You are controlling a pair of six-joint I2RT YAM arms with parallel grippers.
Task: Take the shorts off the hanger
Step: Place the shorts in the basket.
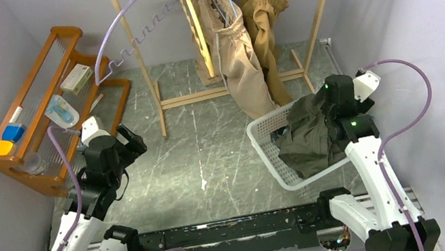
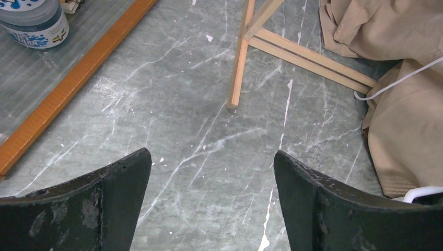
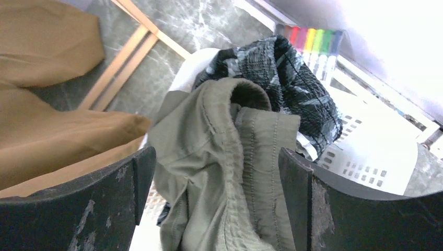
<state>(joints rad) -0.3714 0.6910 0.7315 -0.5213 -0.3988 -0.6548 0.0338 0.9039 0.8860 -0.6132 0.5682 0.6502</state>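
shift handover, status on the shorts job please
Left tool open, empty. Right tool open above olive shorts in basket. Beige shorts, tan shorts hanging on rack. Nothing blocking.

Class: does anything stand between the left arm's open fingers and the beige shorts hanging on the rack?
Yes: the rack's wooden leg stands between the left fingers and the beige shorts. Nothing else visible blocks the way.

Soft, even light fills the room and shadows are faint. Beyond the right gripper [image 3: 214,178], off to its right, the white perforated plastic basket [image 3: 365,151] washes out into glare. Ahead of the left gripper [image 2: 212,172], the grey veined tabletop [image 2: 209,104] looks crisp. The overhead view is slightly hazy.
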